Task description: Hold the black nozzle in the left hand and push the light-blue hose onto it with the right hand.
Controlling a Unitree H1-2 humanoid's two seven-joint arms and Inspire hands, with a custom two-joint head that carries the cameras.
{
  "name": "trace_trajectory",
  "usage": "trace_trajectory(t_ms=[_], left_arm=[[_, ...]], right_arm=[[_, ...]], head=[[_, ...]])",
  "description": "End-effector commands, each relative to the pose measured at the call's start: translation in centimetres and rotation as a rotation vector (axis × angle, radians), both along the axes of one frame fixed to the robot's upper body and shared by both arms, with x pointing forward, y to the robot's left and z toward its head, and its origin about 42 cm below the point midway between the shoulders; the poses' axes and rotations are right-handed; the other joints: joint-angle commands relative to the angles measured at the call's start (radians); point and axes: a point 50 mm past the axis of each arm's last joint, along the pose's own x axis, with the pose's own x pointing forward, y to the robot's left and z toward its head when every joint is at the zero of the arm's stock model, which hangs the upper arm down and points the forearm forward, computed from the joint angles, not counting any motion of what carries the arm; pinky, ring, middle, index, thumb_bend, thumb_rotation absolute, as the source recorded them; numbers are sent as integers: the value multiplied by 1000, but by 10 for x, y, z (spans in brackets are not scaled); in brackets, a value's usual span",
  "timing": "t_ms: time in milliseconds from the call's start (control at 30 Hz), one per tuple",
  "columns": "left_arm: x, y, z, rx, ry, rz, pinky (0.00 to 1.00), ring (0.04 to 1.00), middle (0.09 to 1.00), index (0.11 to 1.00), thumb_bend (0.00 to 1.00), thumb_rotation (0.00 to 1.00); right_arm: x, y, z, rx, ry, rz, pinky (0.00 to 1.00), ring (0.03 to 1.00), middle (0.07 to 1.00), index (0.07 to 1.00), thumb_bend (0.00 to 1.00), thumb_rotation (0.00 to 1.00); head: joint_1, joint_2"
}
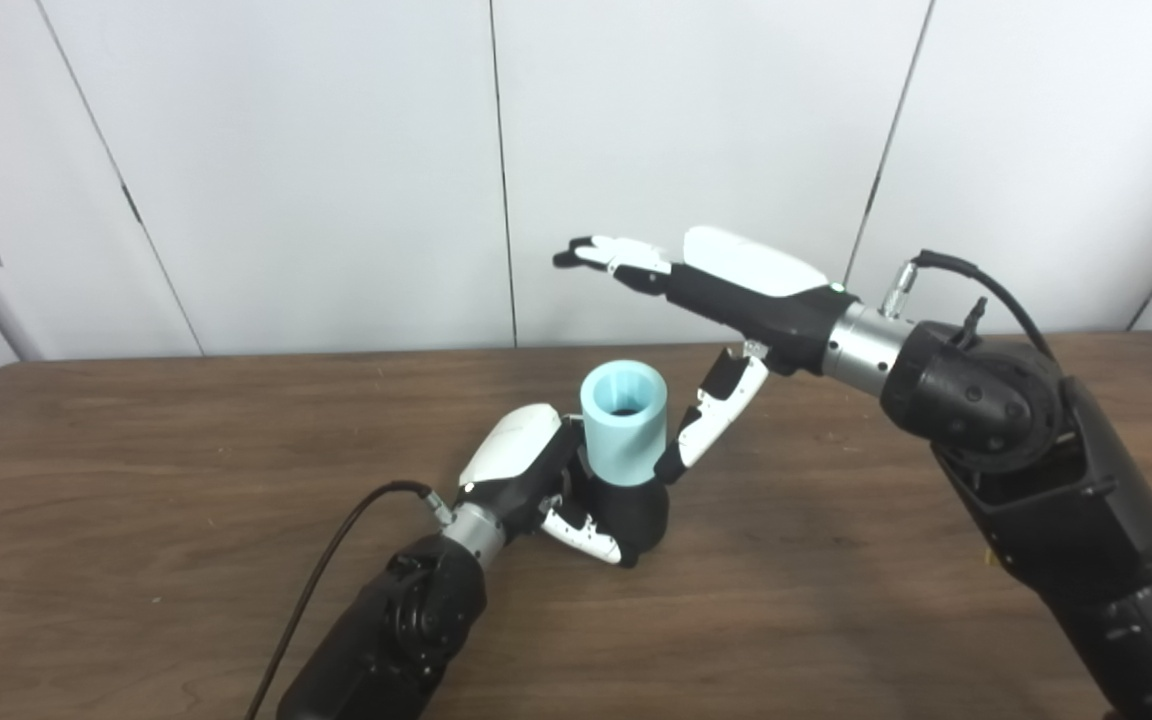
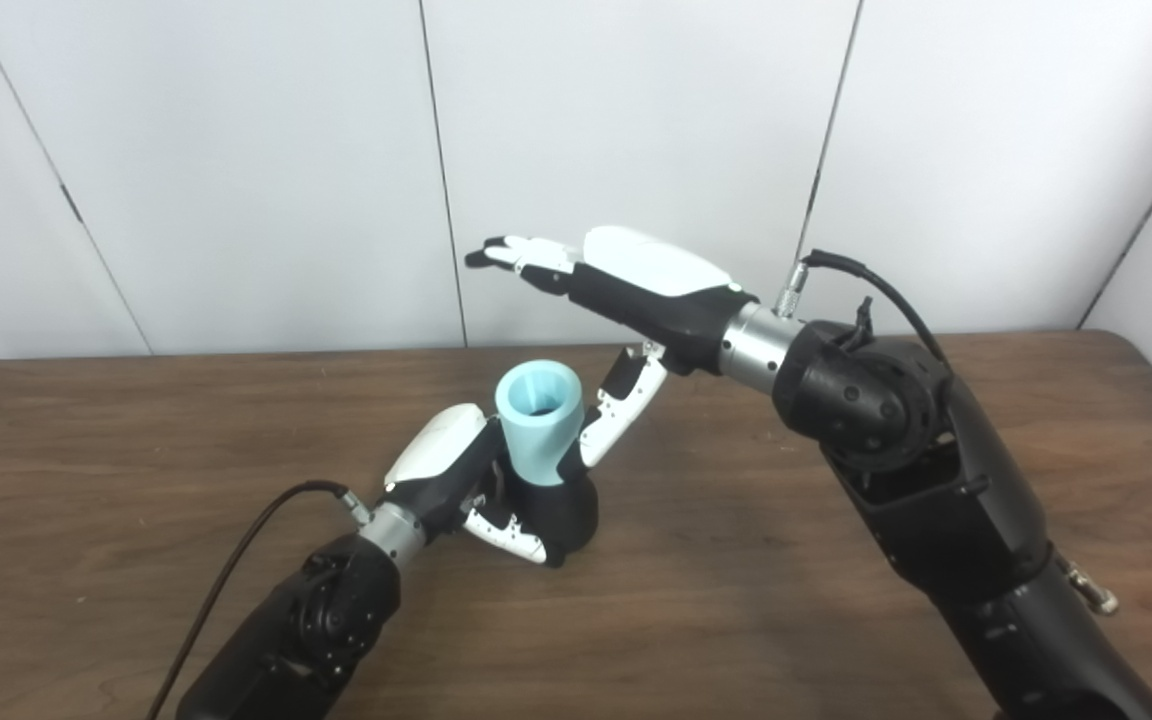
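On the brown wooden desk (image 1: 136, 470), a little ahead of my middle, my left robot hand (image 1: 556, 480) rests low with its white back turned up and its fingers curled around the black nozzle (image 1: 636, 515). That robot hand is pinching the nozzle, with a black-tipped white thumb reaching across its front. The nozzle stands on the desk, its wide dark base down. The light-blue hose (image 1: 624, 425) is a short, thick tube sitting on top of the nozzle, upright but leaning slightly, with its open mouth facing up and a dark hollow showing inside. Its lower end meets the black body; I cannot tell how far down it is seated.

My right robot hand (image 1: 726, 290) is raised above and behind the hose, well clear of the desk. It is spread and holds nothing: the fingers (image 1: 616, 255) reach out flat toward the left, against the white wall panels (image 1: 336, 150), and the thumb (image 1: 716, 410) hangs down apart from them. The tip of that thumb comes down just beside the right side of the hose, near where blue meets black; whether it touches I cannot tell. The flat fingers are well above the hose's open mouth and do not touch it.

A black cable (image 1: 336, 560) loops from my left wrist toward the bottom edge, and another cable (image 1: 986, 285) arches over my right wrist.
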Motion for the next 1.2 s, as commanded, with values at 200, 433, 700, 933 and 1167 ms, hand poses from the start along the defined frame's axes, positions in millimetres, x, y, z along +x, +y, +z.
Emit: trace_trajectory(t_ms=[200,433,700,933,1167], left_arm=[[5,3,2,28,8,3,266,365,474,487,527,0],[6,4,2,33,7,7,262,365,473,487,527,0],[6,4,4,35,4,7,253,359,473,487,527,0],[6,4,4,35,-3,8,300,405,457,496,525,0],[5,3,2,29,2,6,263,380,422,511,522,0]], right_arm=[[-15,-9,18,-40,-71,40,966,1000,1000,1000,963,320],[-20,-15,11,-182,-42,115,1000,1000,1000,1000,793,722],[-23,-12,4,-237,-33,152,1000,1000,1000,1000,786,827],[-23,-5,-5,-264,-30,165,1000,1000,1000,1000,787,836],[-22,6,-15,-256,18,168,1000,1000,1000,1000,779,835]], head=[[2,3],[2,3],[4,3],[4,4],[7,5]])
